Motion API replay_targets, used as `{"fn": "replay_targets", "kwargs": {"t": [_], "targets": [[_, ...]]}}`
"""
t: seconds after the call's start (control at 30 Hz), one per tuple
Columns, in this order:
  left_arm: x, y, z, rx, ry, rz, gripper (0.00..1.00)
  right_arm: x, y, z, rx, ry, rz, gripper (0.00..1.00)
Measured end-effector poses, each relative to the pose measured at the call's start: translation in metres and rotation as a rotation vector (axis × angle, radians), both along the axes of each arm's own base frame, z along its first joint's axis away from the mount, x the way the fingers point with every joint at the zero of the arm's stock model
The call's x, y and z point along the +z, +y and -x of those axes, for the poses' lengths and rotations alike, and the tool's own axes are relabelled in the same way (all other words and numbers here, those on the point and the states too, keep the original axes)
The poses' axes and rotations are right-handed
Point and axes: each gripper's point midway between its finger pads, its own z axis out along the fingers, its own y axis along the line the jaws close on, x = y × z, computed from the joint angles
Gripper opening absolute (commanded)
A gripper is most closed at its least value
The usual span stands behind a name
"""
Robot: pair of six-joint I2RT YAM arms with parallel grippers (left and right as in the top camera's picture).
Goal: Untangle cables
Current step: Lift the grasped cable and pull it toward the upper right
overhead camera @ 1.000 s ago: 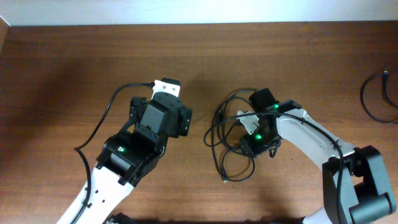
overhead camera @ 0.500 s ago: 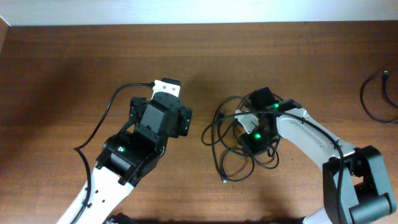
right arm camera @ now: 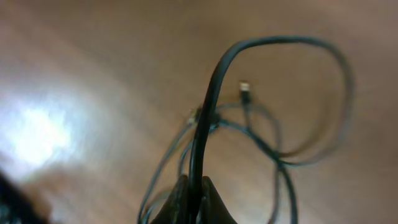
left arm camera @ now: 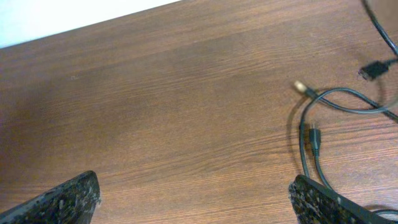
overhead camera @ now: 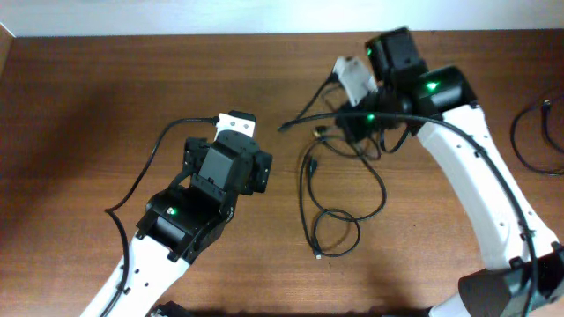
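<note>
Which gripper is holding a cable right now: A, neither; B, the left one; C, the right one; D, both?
C: the right gripper is pinched shut on a black cable, while the left gripper sits open over the table with nothing between its fingers.

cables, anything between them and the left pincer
Nothing visible. Only bare table lies between the open left pincer and the cables. The right pincer is shut on one of them.

Brown wooden table [overhead camera: 88, 88] carries looping black cables [overhead camera: 305, 198].
</note>
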Motion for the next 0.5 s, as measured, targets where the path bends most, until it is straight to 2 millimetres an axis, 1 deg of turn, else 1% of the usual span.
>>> {"fn": "replay_targets", "kwargs": {"t": [0.1, 0.2, 0.33, 0.43, 0.5], "targets": [[0.0, 0.0, 0.0, 0.0, 0.0, 0.0, 0.99, 0.038, -0.008, -0.019, -0.061, -0.126, 0.017, 0.04], [0.0, 0.0, 0.0, 0.0, 0.0, 0.0, 0.99, 0.064, -0.02, -0.037, -0.131, -0.243, 0.058, 0.04], [0.0, 0.0, 0.0, 0.002, 0.0, 0.002, 0.99, 0.081, -0.038, -0.057, -0.22, -0.351, 0.127, 0.04], [0.0, 0.0, 0.0, 0.002, 0.0, 0.002, 0.99, 0.093, -0.057, -0.073, -0.31, -0.439, 0.193, 0.04], [0.0, 0.0, 0.0, 0.002, 0.0, 0.002, 0.99, 0.099, -0.067, -0.079, -0.35, -0.47, 0.212, 0.04]]}}
